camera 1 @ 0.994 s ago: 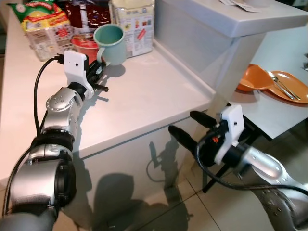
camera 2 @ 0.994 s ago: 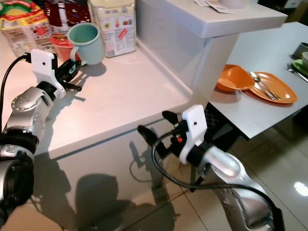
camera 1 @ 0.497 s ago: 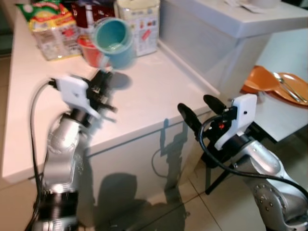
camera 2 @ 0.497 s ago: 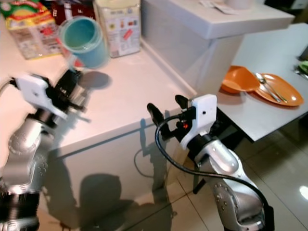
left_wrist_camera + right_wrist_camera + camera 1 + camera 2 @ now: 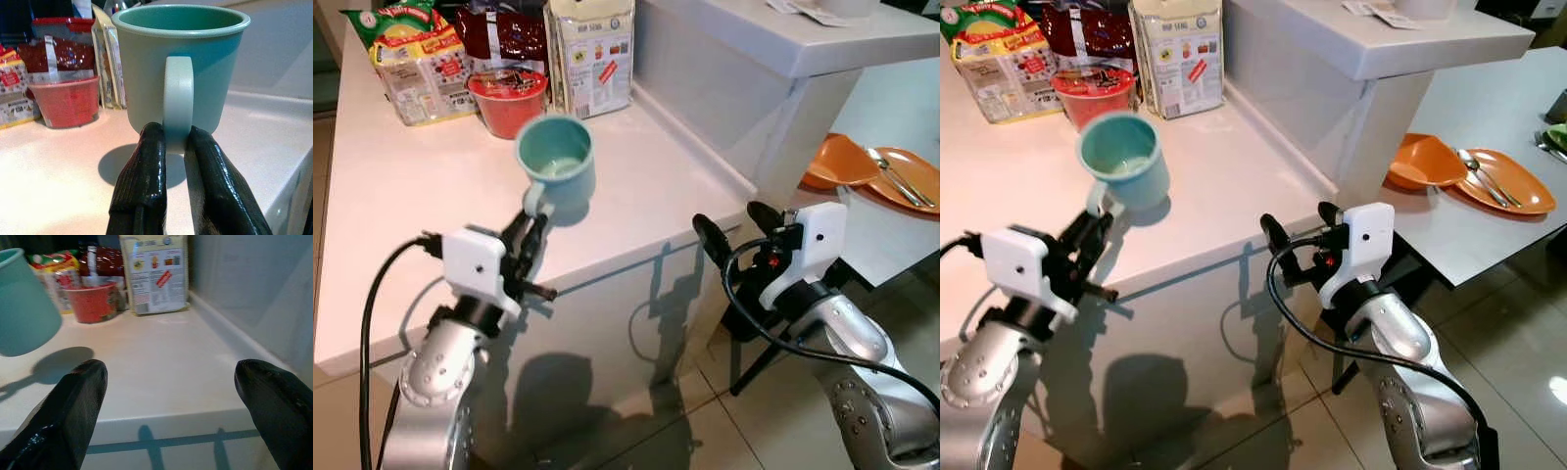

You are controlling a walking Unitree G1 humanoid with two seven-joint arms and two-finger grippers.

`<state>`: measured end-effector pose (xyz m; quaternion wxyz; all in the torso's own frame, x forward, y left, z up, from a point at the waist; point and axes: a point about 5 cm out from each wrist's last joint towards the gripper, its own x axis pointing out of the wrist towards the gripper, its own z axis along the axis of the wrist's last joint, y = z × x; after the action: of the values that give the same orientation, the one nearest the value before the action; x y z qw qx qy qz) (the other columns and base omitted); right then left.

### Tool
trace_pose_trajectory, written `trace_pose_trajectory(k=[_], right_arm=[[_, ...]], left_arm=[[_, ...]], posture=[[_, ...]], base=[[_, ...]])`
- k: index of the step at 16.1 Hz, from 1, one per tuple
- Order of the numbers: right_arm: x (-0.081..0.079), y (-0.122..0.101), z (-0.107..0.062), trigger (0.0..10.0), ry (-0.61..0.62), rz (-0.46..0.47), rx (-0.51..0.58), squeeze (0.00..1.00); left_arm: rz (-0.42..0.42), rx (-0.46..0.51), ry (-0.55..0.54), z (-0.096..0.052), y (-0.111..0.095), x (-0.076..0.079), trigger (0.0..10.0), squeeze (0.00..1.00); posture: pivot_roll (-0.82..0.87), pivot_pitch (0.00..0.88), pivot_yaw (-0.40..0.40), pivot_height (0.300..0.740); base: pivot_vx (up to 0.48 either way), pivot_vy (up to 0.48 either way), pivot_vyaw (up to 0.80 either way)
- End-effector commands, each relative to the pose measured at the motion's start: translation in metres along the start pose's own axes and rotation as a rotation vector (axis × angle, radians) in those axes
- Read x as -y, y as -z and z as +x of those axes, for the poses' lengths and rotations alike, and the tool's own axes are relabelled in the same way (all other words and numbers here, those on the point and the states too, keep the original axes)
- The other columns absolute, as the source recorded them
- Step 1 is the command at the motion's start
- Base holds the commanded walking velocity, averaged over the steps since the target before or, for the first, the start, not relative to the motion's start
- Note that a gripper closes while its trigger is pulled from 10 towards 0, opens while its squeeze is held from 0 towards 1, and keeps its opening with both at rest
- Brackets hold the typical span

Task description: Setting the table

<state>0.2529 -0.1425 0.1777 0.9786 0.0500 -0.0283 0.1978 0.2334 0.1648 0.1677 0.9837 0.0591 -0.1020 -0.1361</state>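
Above the white worktop [image 5: 401, 245], the left end effector [image 5: 530, 230] pinches the teal mug [image 5: 556, 168] by its handle, upright and lifted clear. Well off to the right lies the table [image 5: 1489, 127] with orange plates [image 5: 1489, 176]; the right end effector [image 5: 1298, 230], spread wide and empty, is nearer it.

Bright indoor light falls evenly across the sharp head views. The green mug [image 5: 556, 166] casts a soft shadow on the counter [image 5: 421, 206].
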Motion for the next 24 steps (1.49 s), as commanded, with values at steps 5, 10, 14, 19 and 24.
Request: trace_pose_trajectory(k=[5, 10, 14, 19, 24], right_arm=[[0.004, 0.007, 0.004, 10.0, 0.042, -0.052, -0.012, 0.00], [0.012, 0.008, 0.002, 10.0, 0.079, -0.097, -0.019, 0.00], [0.016, 0.007, 0.002, 10.0, 0.114, -0.106, -0.014, 0.00], [0.026, 0.010, 0.001, 10.0, 0.166, -0.124, -0.024, 0.00], [0.034, 0.009, 0.003, 10.0, 0.191, -0.173, -0.047, 0.00]], left_arm=[[0.013, -0.037, -0.010, 0.005, -0.007, 0.012, 10.0, 0.00], [0.055, -0.068, 0.009, 0.021, -0.005, 0.017, 10.0, 0.00], [0.036, -0.070, 0.015, 0.028, -0.008, 0.017, 10.0, 0.00], [0.066, -0.080, 0.021, 0.039, -0.007, 0.019, 10.0, 0.00], [0.078, -0.113, -0.035, 0.049, 0.002, 0.015, 10.0, 0.00]], posture=[[0.05, 0.000, -0.055, 0.740], [0.03, 0.000, -0.047, 0.740], [0.01, 0.000, -0.035, 0.740], [0.02, 0.000, -0.036, 0.740], [0.02, 0.000, -0.042, 0.740]], base=[[0.000, -0.451, 0.00], [0.000, -0.454, 0.00], [0.000, -0.437, 0.60], [0.000, -0.435, 0.74], [0.000, -0.430, 0.00]])
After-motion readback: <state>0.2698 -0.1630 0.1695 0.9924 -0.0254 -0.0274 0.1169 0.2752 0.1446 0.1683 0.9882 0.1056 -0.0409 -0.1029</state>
